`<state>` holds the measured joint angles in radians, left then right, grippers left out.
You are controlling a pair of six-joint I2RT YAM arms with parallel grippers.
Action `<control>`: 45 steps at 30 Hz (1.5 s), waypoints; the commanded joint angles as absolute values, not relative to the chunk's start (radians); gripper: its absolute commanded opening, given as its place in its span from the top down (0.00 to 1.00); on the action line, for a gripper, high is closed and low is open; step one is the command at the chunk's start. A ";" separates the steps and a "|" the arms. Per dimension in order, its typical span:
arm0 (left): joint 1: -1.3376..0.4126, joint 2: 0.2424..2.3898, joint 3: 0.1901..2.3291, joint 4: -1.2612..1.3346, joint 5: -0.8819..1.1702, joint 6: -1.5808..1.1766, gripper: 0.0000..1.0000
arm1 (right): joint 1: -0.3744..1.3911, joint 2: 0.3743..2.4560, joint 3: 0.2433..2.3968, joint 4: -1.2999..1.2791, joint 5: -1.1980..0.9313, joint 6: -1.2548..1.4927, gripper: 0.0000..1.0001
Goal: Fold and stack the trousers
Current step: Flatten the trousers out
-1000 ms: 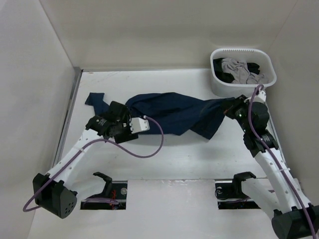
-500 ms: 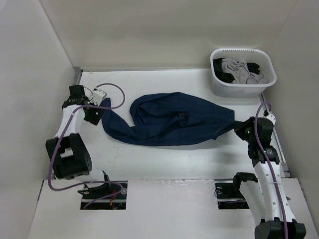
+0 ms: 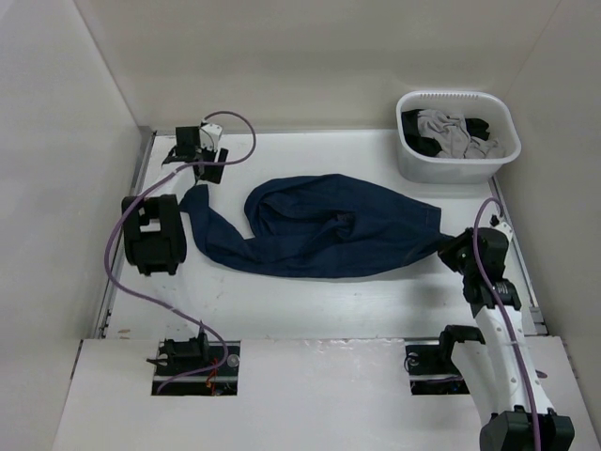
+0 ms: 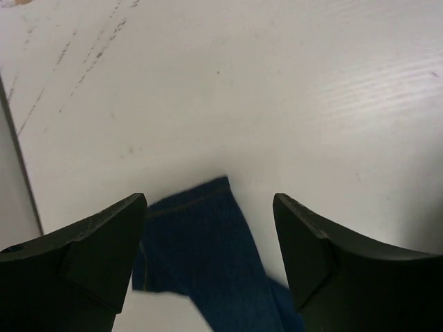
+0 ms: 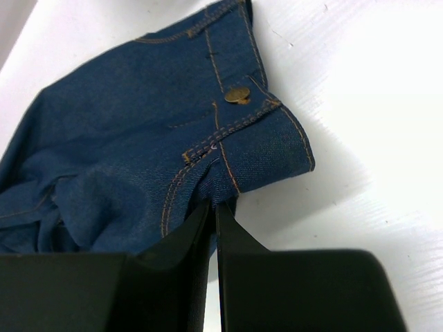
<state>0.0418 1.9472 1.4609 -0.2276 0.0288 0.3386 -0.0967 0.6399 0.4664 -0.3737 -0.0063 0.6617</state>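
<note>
The trousers (image 3: 329,225), dark navy jeans, lie bunched across the middle of the table, one leg stretched left to a hem near my left arm. My left gripper (image 3: 199,167) is open above that leg hem (image 4: 194,242), which lies loose on the table between its jaws. My right gripper (image 3: 449,246) is shut on the waistband edge (image 5: 228,159), just below the brass button (image 5: 237,95), at the trousers' right end. The tan patch is out of view.
A white basket (image 3: 413,162) with grey and black clothes stands at the back right. White walls close the table on the left, back and right. The left arm's body (image 3: 150,235) rises beside the leg hem.
My left gripper moved leftward and toward the back, going down toward the back left corner. My right gripper pulled the waistband right and nearer, spreading the trousers.
</note>
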 commanded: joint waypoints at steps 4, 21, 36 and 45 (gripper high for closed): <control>0.035 2.082 1.586 -0.251 -0.064 0.275 0.29 | -0.091 0.637 0.456 -0.319 0.015 0.666 0.90; 0.025 2.059 1.505 -0.391 -0.139 0.245 0.94 | -0.090 0.710 0.483 -0.253 0.040 0.678 0.90; 0.398 1.488 1.418 -0.360 0.011 0.290 1.00 | -0.252 0.904 0.835 -0.169 -0.110 0.624 0.98; 0.568 1.210 0.841 -0.370 0.025 0.443 0.99 | -0.301 0.689 0.556 -0.334 -0.141 0.774 0.95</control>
